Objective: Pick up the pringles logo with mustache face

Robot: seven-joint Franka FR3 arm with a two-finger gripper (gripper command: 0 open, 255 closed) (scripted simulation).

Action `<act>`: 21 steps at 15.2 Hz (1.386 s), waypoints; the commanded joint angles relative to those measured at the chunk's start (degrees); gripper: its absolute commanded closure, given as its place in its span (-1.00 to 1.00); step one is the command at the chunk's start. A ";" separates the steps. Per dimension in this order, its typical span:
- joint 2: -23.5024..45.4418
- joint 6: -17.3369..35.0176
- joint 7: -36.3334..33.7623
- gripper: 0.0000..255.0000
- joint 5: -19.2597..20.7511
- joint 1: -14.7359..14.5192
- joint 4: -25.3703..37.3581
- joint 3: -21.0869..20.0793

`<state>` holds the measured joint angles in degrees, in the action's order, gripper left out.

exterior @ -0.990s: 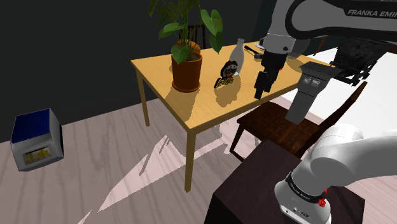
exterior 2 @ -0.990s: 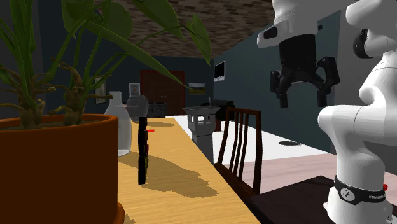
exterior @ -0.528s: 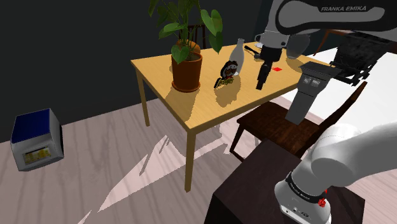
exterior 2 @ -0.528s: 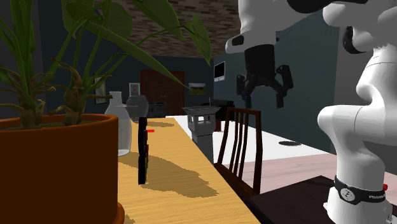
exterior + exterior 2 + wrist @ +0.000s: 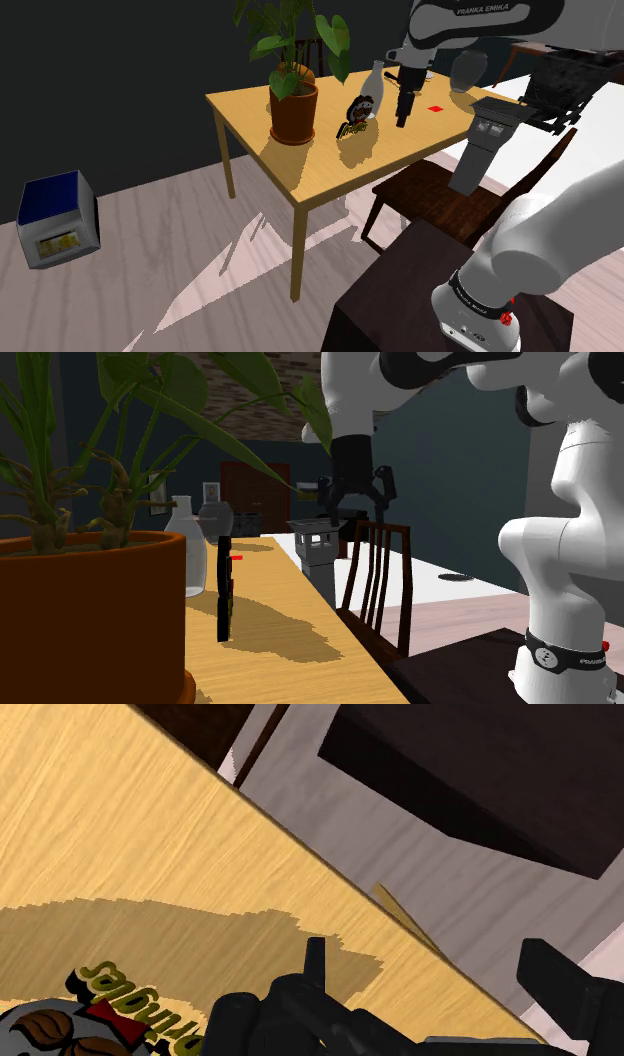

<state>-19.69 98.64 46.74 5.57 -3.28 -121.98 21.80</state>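
Observation:
The Pringles logo [image 5: 360, 110], a flat cut-out of a mustached face with a red bow tie and yellow lettering, stands upright on the wooden table [image 5: 300, 175] between the plant pot and the white vase. In the second exterior view the logo [image 5: 225, 592] appears edge-on as a thin dark slab. My gripper [image 5: 402, 118] hangs open above the table, to the shoulder view's right of the logo and apart from it. The second exterior view has the gripper [image 5: 354, 509] with fingers spread. In the wrist view the logo [image 5: 95, 1014] lies beyond one finger of the open gripper [image 5: 435, 969], nothing between them.
A terracotta pot with a leafy plant [image 5: 293, 108] and a white vase [image 5: 375, 84] flank the logo. A small red mark [image 5: 436, 108] lies on the table. A grey lantern-like object [image 5: 484, 140] and a dark wooden chair [image 5: 440, 195] stand near the table edge. A blue box [image 5: 58, 215] sits on the floor.
The gripper has swung from over the chair toward the shoulder view's left, coming over the table and nearer the logo. It stays open. The logo has not moved.

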 commanded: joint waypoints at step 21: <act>50.04 -7.15 47.73 -1.00 -18.18 7.60 55.94 3.50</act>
<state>29.66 91.42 94.10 -12.40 4.09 -66.70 25.47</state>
